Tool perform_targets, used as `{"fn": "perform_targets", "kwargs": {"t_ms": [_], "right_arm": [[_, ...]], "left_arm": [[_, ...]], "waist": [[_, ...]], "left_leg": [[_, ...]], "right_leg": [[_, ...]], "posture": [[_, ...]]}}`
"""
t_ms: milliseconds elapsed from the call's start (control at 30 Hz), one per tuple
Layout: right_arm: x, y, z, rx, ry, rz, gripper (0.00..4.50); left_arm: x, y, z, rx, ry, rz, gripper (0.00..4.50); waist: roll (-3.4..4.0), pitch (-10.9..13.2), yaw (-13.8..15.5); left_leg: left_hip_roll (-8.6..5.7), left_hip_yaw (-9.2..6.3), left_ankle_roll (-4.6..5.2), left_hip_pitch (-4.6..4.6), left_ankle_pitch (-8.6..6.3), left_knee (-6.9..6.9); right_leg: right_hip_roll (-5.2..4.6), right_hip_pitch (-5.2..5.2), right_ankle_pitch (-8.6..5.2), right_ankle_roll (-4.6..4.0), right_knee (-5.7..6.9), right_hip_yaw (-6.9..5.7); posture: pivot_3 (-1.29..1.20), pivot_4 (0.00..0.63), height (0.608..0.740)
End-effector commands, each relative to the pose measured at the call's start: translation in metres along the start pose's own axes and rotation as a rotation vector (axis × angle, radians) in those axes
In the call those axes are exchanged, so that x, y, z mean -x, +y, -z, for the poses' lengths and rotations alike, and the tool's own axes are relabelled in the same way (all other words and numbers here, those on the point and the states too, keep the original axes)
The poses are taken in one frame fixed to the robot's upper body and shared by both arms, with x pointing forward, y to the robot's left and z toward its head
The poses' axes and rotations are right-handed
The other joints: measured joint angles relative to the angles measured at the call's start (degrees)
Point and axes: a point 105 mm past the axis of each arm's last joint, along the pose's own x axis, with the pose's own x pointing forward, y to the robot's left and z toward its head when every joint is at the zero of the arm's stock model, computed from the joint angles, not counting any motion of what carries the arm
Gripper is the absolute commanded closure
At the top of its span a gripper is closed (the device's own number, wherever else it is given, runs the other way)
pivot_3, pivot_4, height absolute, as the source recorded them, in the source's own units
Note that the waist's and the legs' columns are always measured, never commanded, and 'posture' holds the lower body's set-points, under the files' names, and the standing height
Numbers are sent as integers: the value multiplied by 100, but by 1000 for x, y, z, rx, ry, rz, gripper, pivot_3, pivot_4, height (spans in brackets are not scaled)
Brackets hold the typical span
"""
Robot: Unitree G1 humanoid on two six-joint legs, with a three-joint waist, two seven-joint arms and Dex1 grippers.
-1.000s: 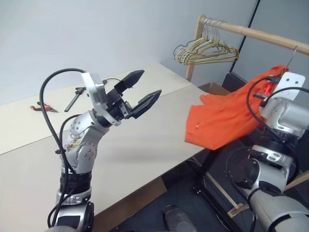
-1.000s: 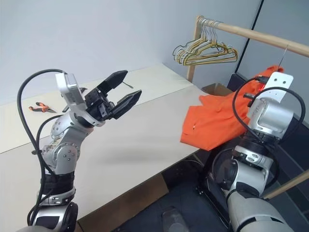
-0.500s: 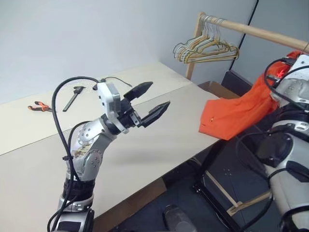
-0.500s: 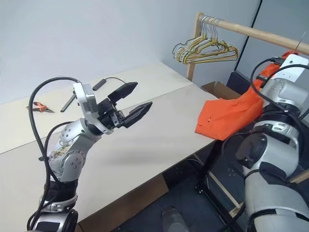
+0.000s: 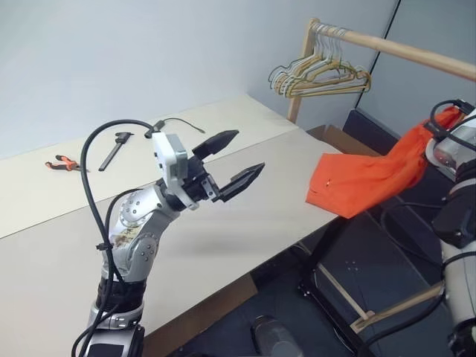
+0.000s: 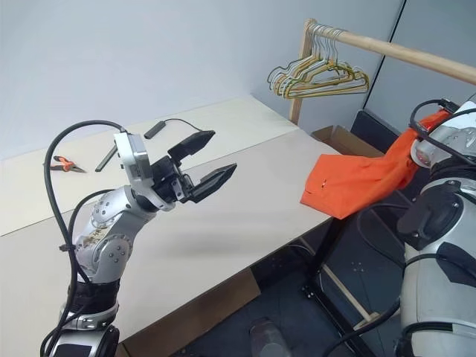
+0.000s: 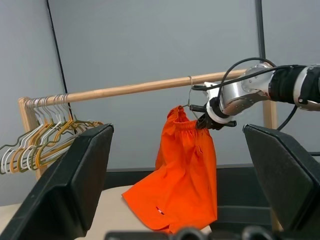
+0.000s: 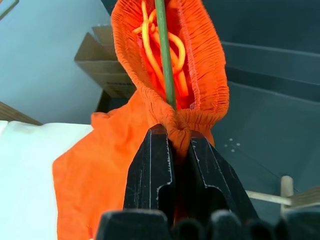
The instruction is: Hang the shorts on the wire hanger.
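Note:
The orange shorts [image 5: 364, 181] stretch from the table's right corner up to my right gripper [image 8: 172, 131]. That gripper is shut on their gathered waistband, and the thin olive wire hanger [image 8: 164, 50] runs up through the waistband opening. In the left wrist view the right gripper [image 7: 204, 121] holds the shorts [image 7: 185, 175] just under the wooden rod, where the hanger's hook [image 7: 190, 92] sits. Their lower end rests on the table corner. My left gripper [image 5: 249, 151] hovers open over the middle of the table, apart from the shorts, with nothing between its fingers [image 7: 75, 185].
A wooden rod [image 5: 401, 50] on a post carries a bunch of yellow and grey hangers [image 5: 320, 74]. On the beige table [image 5: 223, 230], orange-handled pliers [image 5: 63, 163], a black tool [image 5: 115, 149] and a cable lie at the far left. A cardboard box [image 5: 335, 137] stands behind the table.
My right arm has swung right with the shorts, pulling most of the fabric off the table. The left gripper has stayed open. The camera has not shifted.

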Motion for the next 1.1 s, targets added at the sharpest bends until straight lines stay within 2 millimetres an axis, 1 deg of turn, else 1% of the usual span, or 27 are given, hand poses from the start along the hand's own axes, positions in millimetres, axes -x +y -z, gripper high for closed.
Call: {"fn": "perform_targets", "kwargs": {"t_ms": [33,100,133,167,200,333,367,400,500,567,667,733,767,867,933,1000,1033,1100], "right_arm": [[6,4,-16,11,-55,-6,4424],[5,3,-17,19,-65,-8,4424],[5,3,-18,31,-78,-5,3710],[5,1,-20,41,-90,4,3534],[5,0,-21,48,-97,9,3216],[7,1,-28,82,-146,46,1792],[8,3,-28,79,-149,47,1488],[9,6,-28,99,-157,53,1084],[14,15,-32,185,-214,94,41],[18,22,-36,238,-266,130,13],[38,32,-61,378,-468,238,13],[63,47,-84,482,-686,299,13],[74,58,-90,519,-768,298,13],[96,86,-94,590,-929,218,13],[108,111,-87,684,-1034,130,13],[120,144,-65,852,-1116,-19,13],[124,155,-56,892,-1134,-89,13],[134,175,-32,980,-1172,-238,13]], "left_arm": [[-2,-6,-12,-22,-51,34,0],[-2,-7,-12,-19,-54,42,0],[-1,-8,-12,-18,-56,47,0],[-1,-9,-12,-18,-59,50,0],[-1,-9,-12,-17,-61,53,0],[-1,-10,-12,-11,-61,57,0],[-1,-10,-12,-11,-62,58,0],[0,-10,-12,-11,-62,59,0],[0,-12,-12,-12,-58,75,0],[0,-13,-12,-12,-61,82,0],[1,-11,-12,-15,-57,78,0],[1,-10,-12,-15,-52,67,0],[2,-8,-12,-16,-47,61,0],[5,-3,-9,-30,-25,30,0],[12,6,-8,-55,-6,-19,0],[22,21,-4,-68,56,-95,0],[26,27,-3,-81,83,-119,0],[42,40,-2,-100,128,-189,0]], "waist": [[0,0,9],[0,0,23],[0,0,31],[1,0,44],[1,0,62],[1,0,127],[1,0,132],[1,0,136],[2,0,135],[5,0,131],[12,3,145],[15,4,171],[17,4,184],[17,4,197],[17,4,206],[16,3,224],[17,3,233],[16,3,267]], "left_leg": [[0,0,0,0,0,0],[0,0,0,-1,0,0],[-1,0,1,-1,0,0],[0,0,1,0,0,0],[-1,0,1,0,0,0],[0,1,0,0,0,0],[-1,1,0,0,0,0],[-1,1,0,-2,0,0],[-1,1,1,-4,0,0],[-1,4,0,-4,0,0],[-1,3,-3,-5,2,0],[-1,4,-4,-6,2,0],[-1,4,-6,-7,3,0],[0,4,-12,-6,7,0],[0,3,-12,-1,7,0],[0,4,-12,8,7,0],[0,3,-12,13,7,0],[2,4,-16,20,9,0]], "right_leg": [[0,-1,1,-1,-1,1],[1,-1,2,-3,-1,5],[1,-1,3,-5,-1,5],[1,-2,3,-5,-1,5],[1,-2,3,-5,-1,6],[1,-2,3,-5,0,5],[1,-2,4,-6,0,5],[0,-4,4,-6,-1,6],[0,-5,4,-6,-3,5],[0,-7,5,-6,-1,9],[0,-11,5,-7,4,9],[-1,-16,5,-6,7,9],[-1,-19,4,-6,9,10],[1,-21,3,-5,13,10],[2,-17,3,-5,16,9],[2,-10,4,-5,18,9],[4,-8,4,-5,19,9],[6,-7,4,-5,27,11]], "posture": [[-276,0,740],[-275,0,740],[-275,0,740],[-275,0,740],[-273,0,740],[-273,0,740],[-273,0,740],[-273,0,740],[-274,0,740],[-274,0,740],[-264,0,740],[-260,0,740],[-259,0,740],[-254,0,740],[-244,0,740],[-220,0,740],[-209,0,740],[-196,0,740]]}}
